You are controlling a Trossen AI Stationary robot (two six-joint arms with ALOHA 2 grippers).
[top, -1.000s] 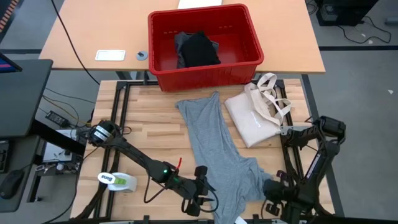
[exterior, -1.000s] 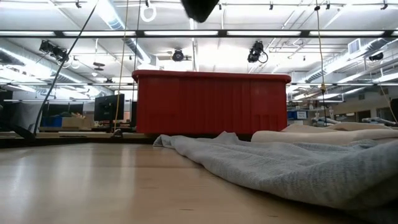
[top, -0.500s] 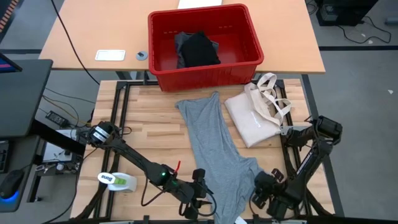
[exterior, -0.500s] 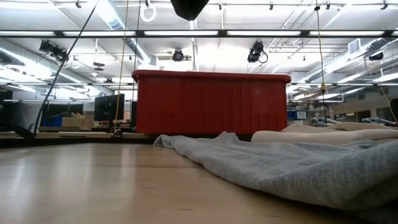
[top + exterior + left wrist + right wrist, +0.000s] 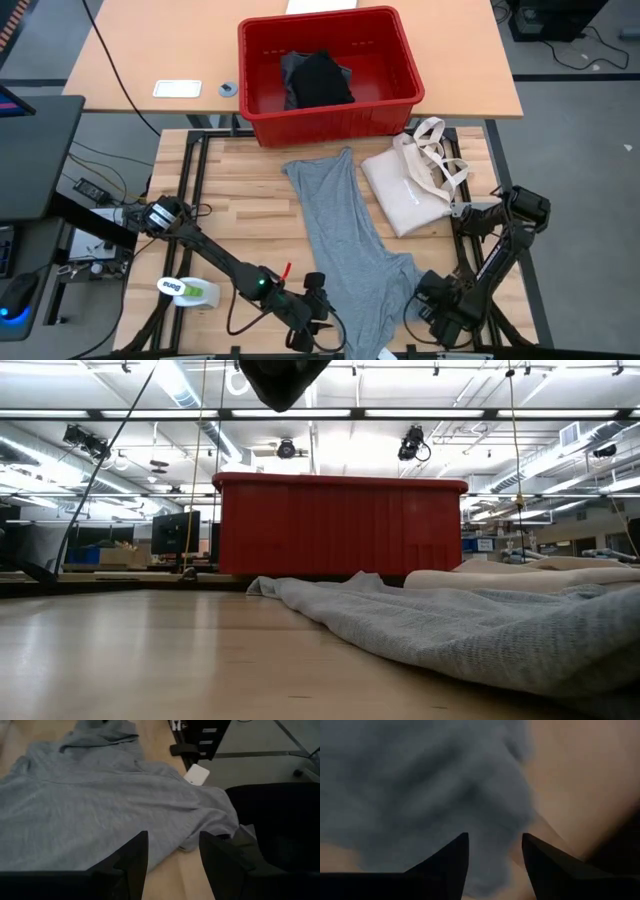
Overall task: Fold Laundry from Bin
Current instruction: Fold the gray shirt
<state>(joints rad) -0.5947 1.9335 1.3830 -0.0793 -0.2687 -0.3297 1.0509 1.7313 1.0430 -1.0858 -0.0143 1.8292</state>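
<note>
Laundry being laid out for folding, both arms working at its near end.

Grey T-shirt (image 5: 345,240) is lying stretched along the counter (image 5: 230,210) below the red bin (image 5: 330,115), likely for flattening. Left end effector (image 5: 318,318) and right end effector (image 5: 430,312) are hovering parted and empty beside its hem, seemingly touching nothing.

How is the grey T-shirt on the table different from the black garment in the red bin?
The grey T-shirt is light grey; the black garment is black. The T-shirt lies spread in a long strip on the wooden table, while the black garment sits bunched in a heap inside the red bin. The T-shirt covers more area as it lies. Both are soft cloth, and neither is folded.
</note>
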